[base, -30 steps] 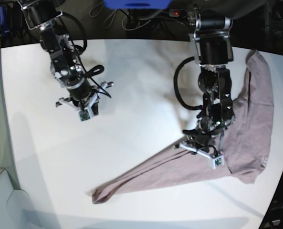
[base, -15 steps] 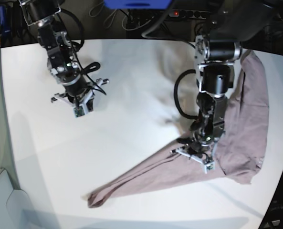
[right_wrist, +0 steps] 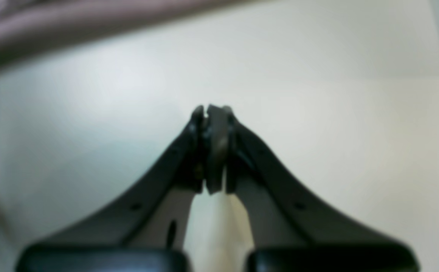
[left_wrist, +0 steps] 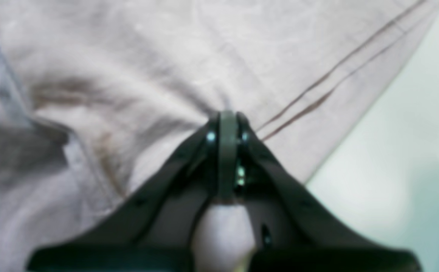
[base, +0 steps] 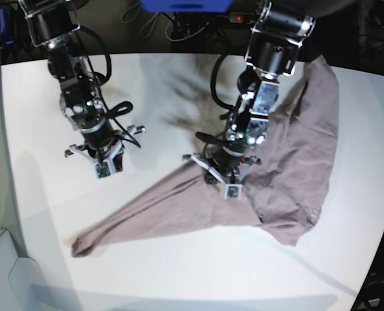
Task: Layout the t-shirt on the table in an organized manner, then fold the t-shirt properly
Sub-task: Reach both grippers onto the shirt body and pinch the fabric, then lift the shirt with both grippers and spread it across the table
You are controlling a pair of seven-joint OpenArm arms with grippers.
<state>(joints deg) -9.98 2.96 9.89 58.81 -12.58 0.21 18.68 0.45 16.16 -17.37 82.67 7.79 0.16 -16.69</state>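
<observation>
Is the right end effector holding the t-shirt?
No, the right end effector is shut on nothing over the bare table, apart from the t-shirt.

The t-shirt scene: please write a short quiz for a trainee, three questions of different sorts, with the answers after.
1. True or false: the right gripper holds a corner of the t-shirt.
2. Multiple choice: the left gripper is (A) open above bare table, (B) shut on a pinch of the t-shirt, (C) out of view.
3. Short answer: in the base view, toward which corner of the table does the shirt's long narrow end point?

Key
1. False. It is shut, with nothing in it, over bare table.
2. B. The left wrist view shows fabric gathered at the closed tips.
3. The near left corner of that view.
</observation>
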